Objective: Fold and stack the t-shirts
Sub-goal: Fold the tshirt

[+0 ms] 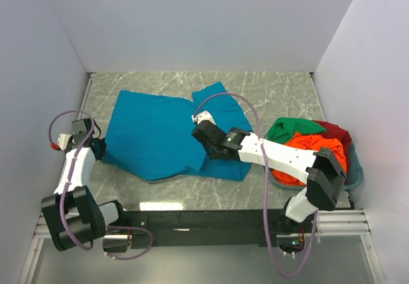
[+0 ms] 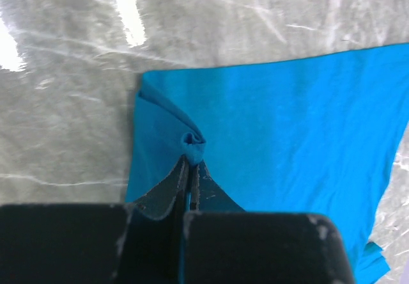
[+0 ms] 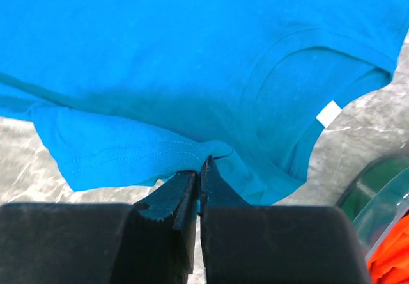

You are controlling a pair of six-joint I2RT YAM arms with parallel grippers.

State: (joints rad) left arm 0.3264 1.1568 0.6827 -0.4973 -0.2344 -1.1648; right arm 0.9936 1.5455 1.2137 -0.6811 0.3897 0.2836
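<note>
Teal-blue cloth t-shirt (image 1: 156, 140) lies spread and slightly rumpled on the grey marbled table (image 1: 281, 95), left of centre in the overhead view. The left pincer (image 2: 190, 164) is closed tight on a corner at the shirt's left edge, with the cloth puckered into a small knot just past its tips. The right pincer (image 3: 199, 167) is closed on a fold of stitched hem not far from the collar, where a small white label (image 3: 329, 113) shows. Its arm reaches across the right part of the shirt.

At the table's right side, a teal-grey plastic basket (image 1: 356, 172) holds a heap of more shirts: a green cloth t-shirt (image 1: 294, 129), an orange-red cloth t-shirt (image 1: 317, 146) and a dark red cloth t-shirt (image 1: 337, 132).

Both grips look thin, each taking only a little cloth, so a quick lift or pull could let an edge slip free. If either pincer has caught a single layer, the fold may come out skewed. The right arm lies low over the shirt and could drag or wrinkle it when it moves. Uneven travel between the two arms would twist the cloth.

Counted: four t-shirts, one spread out and three in the basket; one basket; two arms, each with one pincer.
</note>
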